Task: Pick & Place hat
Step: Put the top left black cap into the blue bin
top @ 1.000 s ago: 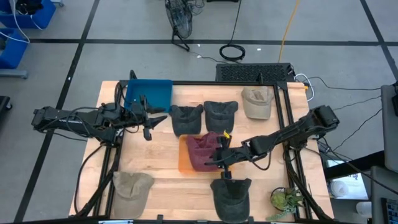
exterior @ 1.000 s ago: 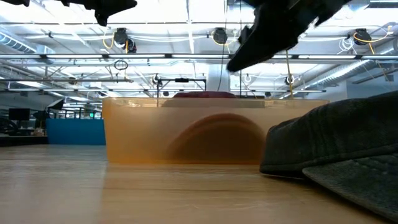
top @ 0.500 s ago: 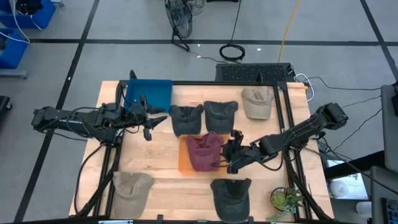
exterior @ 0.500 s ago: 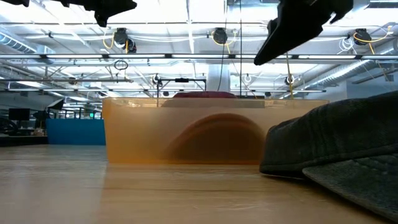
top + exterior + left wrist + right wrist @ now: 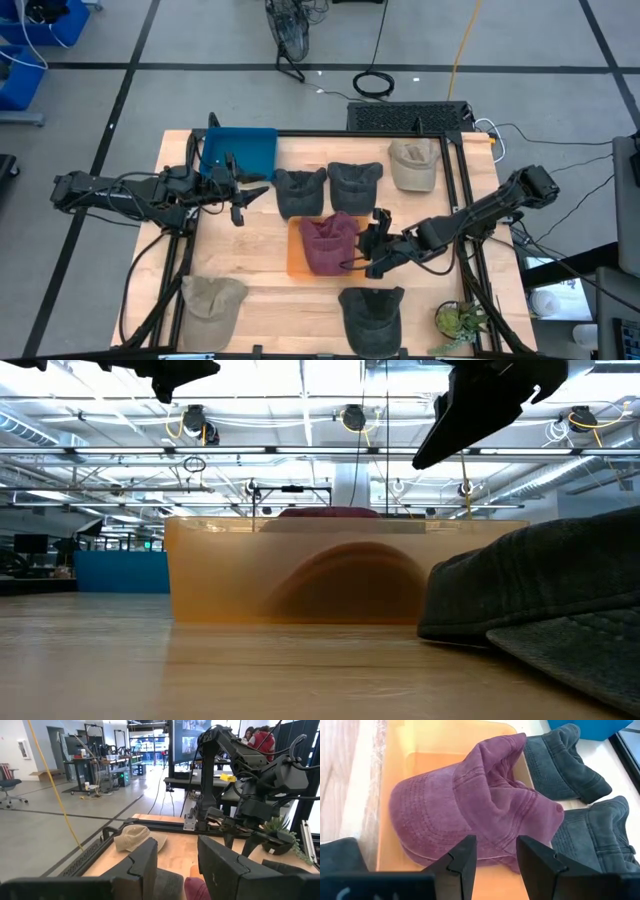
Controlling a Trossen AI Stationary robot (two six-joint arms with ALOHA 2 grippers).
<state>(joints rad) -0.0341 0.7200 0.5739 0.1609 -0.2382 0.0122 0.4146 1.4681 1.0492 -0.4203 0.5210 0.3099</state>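
Maroon hat point(image 5: 327, 240) crumpled inside orange bin point(image 5: 296, 262) on counter point(image 5: 260, 285). Right tool point(image 5: 372, 243) just beside bin's rim, fingers apart, holding nothing. Left tool point(image 5: 243, 196) well apart from bin, near blue bin point(image 5: 238, 151), fingers parted, empty.

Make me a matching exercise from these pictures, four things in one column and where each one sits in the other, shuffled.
Things:
1. maroon hat
2. blue bin
3. plant
4. tan hat

Places:
A. far edge of the table, right arm's side
B. near corner, right arm's side
C. inside the orange bin
D. far corner, left arm's side

Pairs: 1-C, 2-D, 3-B, 4-A
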